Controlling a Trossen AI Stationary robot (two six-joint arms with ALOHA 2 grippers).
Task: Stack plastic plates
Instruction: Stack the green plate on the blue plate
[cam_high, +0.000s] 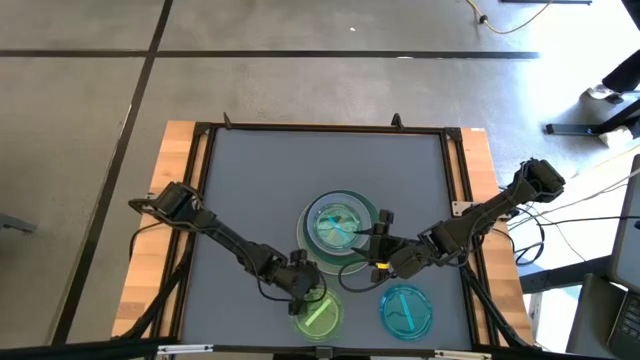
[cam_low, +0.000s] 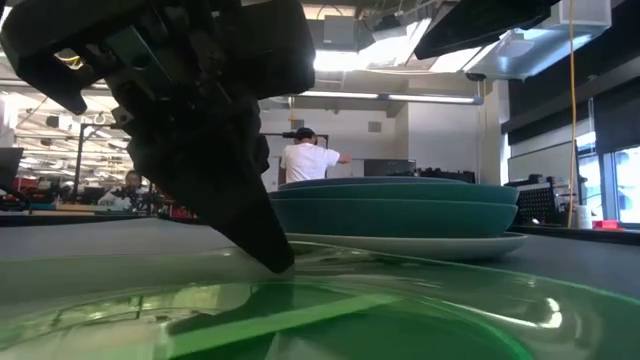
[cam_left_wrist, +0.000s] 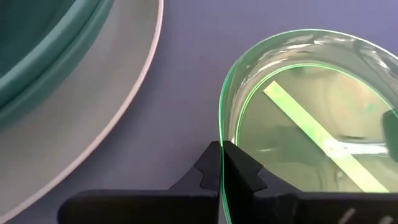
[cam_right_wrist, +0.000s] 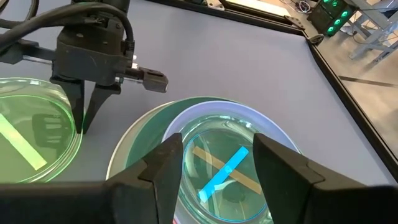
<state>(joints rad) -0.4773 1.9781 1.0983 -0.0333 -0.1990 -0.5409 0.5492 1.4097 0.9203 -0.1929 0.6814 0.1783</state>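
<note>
1. Left pincer (cam_left_wrist: 221, 163) down at the near edge of the grey surface (cam_high: 260, 180), clenched on the rim of the small translucent bright green round plastic plate (cam_left_wrist: 311, 124); the thin green rim passes straight between the two dark fingertips.
2. High view: green plate (cam_high: 318, 315) lies flat on the surface near the front edge, just in front of and a little left of the plate stack, with the left pincer (cam_high: 305, 290) at its far rim. A pale stripe runs across its base.
3. Low view: the green plate (cam_low: 330, 310) fills the foreground; the left pincer's dark finger (cam_low: 255, 235) comes down to its rim.
4. Plate stack (cam_high: 340, 235) sits centre-front on the surface: a wide opaque cream plate (cam_low: 420, 245) at the bottom, two teal plates (cam_low: 400, 212) above it, a pale blue plate (cam_right_wrist: 249, 118) on those, and a small translucent cyan plate (cam_right_wrist: 227, 171) nested on top.
5. Right pincer (cam_right_wrist: 217, 165) hangs over the stack's right side, released, fingers part open with nothing between them; the cyan plate shows through the gap.
6. A second small translucent cyan plate (cam_high: 407, 310) lies alone on the surface, right of the green one, near the front edge, apart from the stack.
7. Background, low view: a person in a white shirt (cam_low: 308, 160) stands well beyond the surface
</note>
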